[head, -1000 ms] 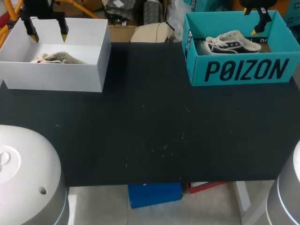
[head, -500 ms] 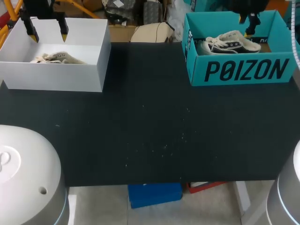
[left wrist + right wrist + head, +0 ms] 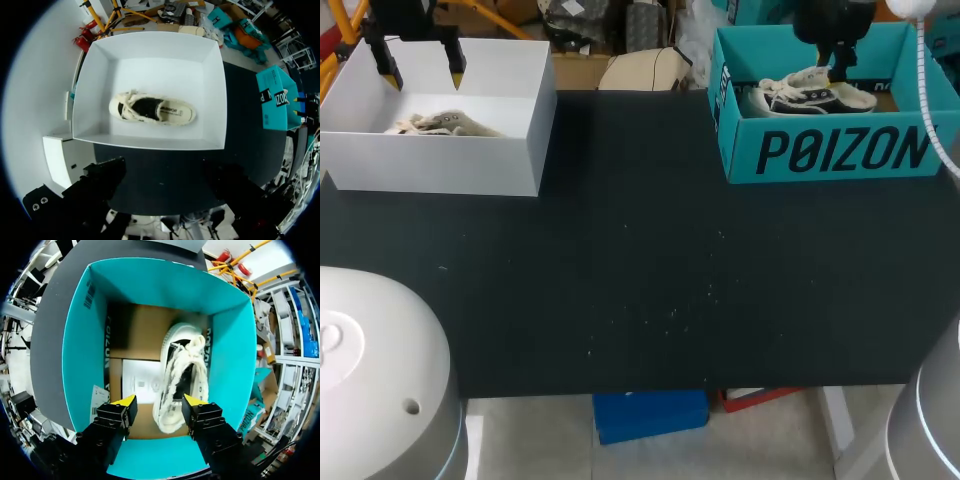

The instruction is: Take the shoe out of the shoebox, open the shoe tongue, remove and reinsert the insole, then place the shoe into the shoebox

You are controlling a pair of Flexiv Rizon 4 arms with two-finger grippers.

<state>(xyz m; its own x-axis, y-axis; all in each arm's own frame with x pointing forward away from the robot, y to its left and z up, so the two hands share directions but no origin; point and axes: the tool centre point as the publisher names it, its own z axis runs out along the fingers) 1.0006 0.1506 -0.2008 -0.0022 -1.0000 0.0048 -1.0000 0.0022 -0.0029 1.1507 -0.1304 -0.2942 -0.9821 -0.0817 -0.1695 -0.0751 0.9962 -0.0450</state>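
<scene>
1. Overhead, the right claw (image 3: 837, 68) hung inside the open top of the teal shoebox (image 3: 830, 152), which stood at the far right of the black counter (image 3: 640, 260).
2. Its two yellow-tipped fingers were partly closed and gripped nothing. In the right wrist view they sat just above the sneaker (image 3: 181, 377), one on each side of the end nearest the claw, and contact could not be made out.
3. The sneaker, dark with a pale sole and fluffy pale laces, lay on the shoebox's brown cardboard floor, close along one side wall, its opening facing up.
4. A white paper sheet (image 3: 140, 382) lay flat on the floor beside the sneaker.
5. The left claw (image 3: 424, 72) hovered over the white box (image 3: 440, 165) at the far left of the counter, its fingers wide apart and also empty.
6. A cream shoe (image 3: 152, 108) with a dark inside lay near the middle of the white box, well below that claw.
</scene>
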